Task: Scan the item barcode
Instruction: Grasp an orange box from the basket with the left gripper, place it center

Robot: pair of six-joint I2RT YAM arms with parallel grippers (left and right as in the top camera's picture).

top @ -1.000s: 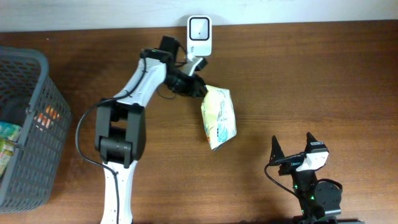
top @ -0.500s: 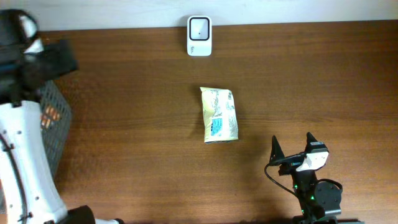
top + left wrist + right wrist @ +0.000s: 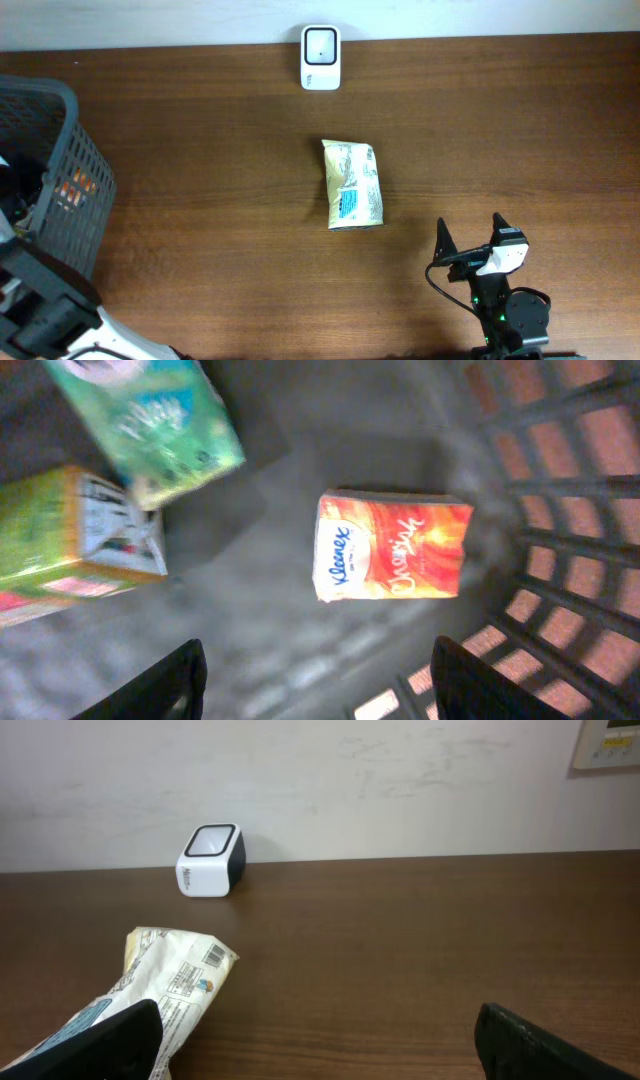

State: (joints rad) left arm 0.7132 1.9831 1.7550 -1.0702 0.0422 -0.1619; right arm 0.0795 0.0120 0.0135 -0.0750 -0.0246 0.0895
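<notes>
A pale yellow snack bag (image 3: pixel 352 185) lies flat mid-table, its barcode end (image 3: pixel 212 955) facing the white scanner (image 3: pixel 320 45) at the back edge. My left gripper (image 3: pixel 318 660) hangs open inside the grey basket, nothing between its fingers. Below it lie an orange Kleenex pack (image 3: pixel 393 547), a green tissue pack (image 3: pixel 150 420) and a green-yellow box (image 3: pixel 70 540). My right gripper (image 3: pixel 469 235) rests open at the front right, with bare table between it and the bag.
The grey mesh basket (image 3: pixel 60 130) stands at the table's left edge, its slatted wall (image 3: pixel 560 510) close to my left fingers. The left arm's black joints fill the front left corner. A wall runs behind the scanner.
The left gripper let go of the snack bag near the scanner and swung left into the basket. The bag now lies flat mid-table. The right arm has not moved.
</notes>
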